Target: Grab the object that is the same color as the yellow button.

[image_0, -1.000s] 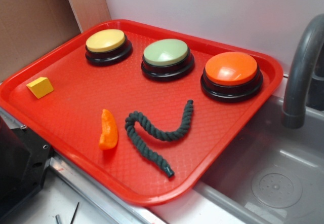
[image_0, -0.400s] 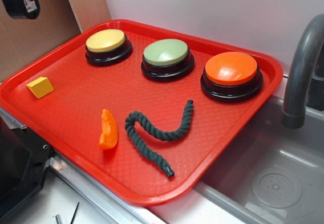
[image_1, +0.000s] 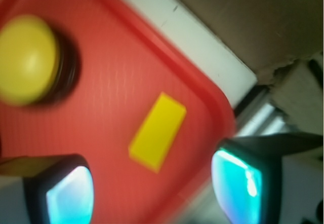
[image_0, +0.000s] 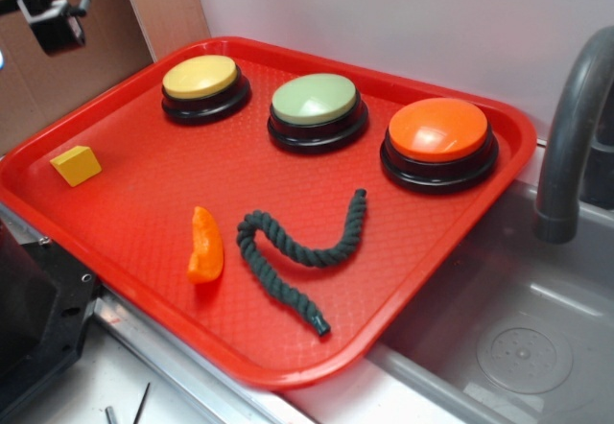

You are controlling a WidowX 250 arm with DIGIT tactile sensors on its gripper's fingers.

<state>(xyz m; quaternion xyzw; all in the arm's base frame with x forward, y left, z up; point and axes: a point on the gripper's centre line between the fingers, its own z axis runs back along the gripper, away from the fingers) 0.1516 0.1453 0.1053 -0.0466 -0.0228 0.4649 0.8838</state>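
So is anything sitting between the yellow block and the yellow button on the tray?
No. In the exterior view, only bare red tray separates the yellow block from the yellow button. The wrist view shows the same empty stretch.

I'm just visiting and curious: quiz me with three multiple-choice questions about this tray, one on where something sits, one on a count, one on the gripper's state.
1. Where is the yellow block on the red tray?
A. near the left edge
B. beside the orange button
C. on the rope

2. How many round buttons are there?
A. two
B. three
C. four

3. The gripper is:
A. shut on the block
B. open above the tray
C. pressing a button

Answers: 1 A, it lies alone near the left rim. 2 B, yellow button, green button, orange button. 3 B, wrist view shows its fingers apart, holding nothing.
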